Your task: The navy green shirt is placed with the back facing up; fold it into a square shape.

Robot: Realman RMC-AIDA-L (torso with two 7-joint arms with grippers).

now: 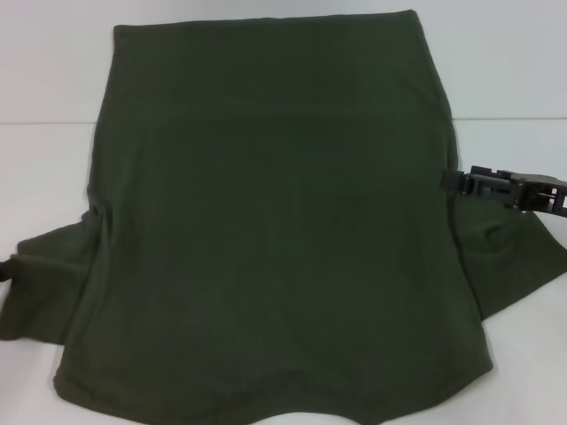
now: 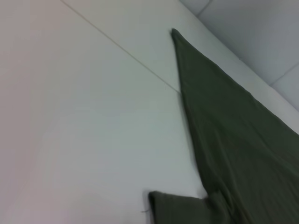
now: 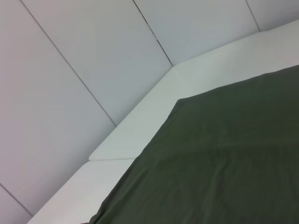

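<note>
The white tabletop (image 1: 53, 80) carries the shirt (image 1: 266, 230), spread flat and plain side up, hem far, sleeves fanned out near both front corners. Nothing folded yet, by the look of it. Right tool (image 1: 454, 181) sits at the shirt's right edge above the sleeve; whether it's open or clamped, I can't tell. Left tool isn't clearly showing. Best play: pinch the edge low, lift cleanly, carry it inward parallel to the side seam.
</note>
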